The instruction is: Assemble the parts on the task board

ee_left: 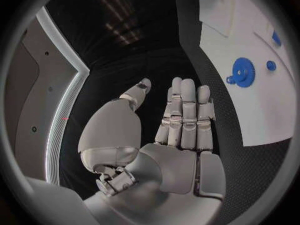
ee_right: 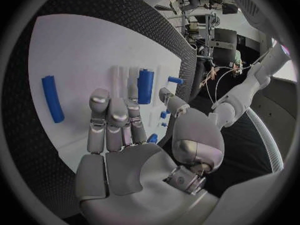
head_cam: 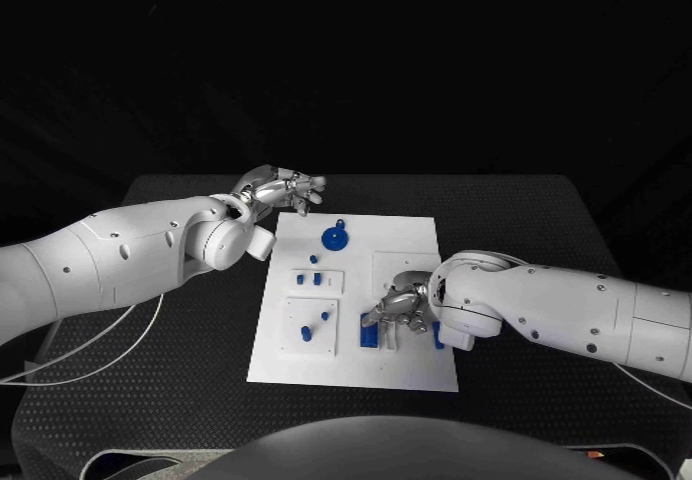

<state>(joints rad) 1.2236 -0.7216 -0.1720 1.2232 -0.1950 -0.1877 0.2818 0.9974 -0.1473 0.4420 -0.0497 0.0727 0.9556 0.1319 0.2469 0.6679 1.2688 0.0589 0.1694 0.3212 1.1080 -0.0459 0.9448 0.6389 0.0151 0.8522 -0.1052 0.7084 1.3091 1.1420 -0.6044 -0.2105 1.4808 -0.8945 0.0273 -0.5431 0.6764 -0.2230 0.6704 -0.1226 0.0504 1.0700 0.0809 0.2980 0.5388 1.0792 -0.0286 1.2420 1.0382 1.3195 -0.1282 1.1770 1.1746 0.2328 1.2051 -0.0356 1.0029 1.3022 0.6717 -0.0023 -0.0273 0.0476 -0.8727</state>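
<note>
Head view shows the white task board (head_cam: 411, 235) lying in the middle of the black surface (head_cam: 534, 210), with the left robot hand (head_cam: 281, 188) hovering off the board's far left corner, fingers apart and holding nothing, near the blue gear (head_cam: 335, 238) that sits on the board's far end. Right robot hand (head_cam: 401, 305) hangs over the near right part of the board above a blue bar (head_cam: 369, 336), and in the right wrist view its fingers (ee_right: 112, 117) are stretched out side by side with nothing between them, a blue cylinder (ee_right: 145, 86) and a long blue peg (ee_right: 52, 98) lying on the board beyond the fingertips.
</note>
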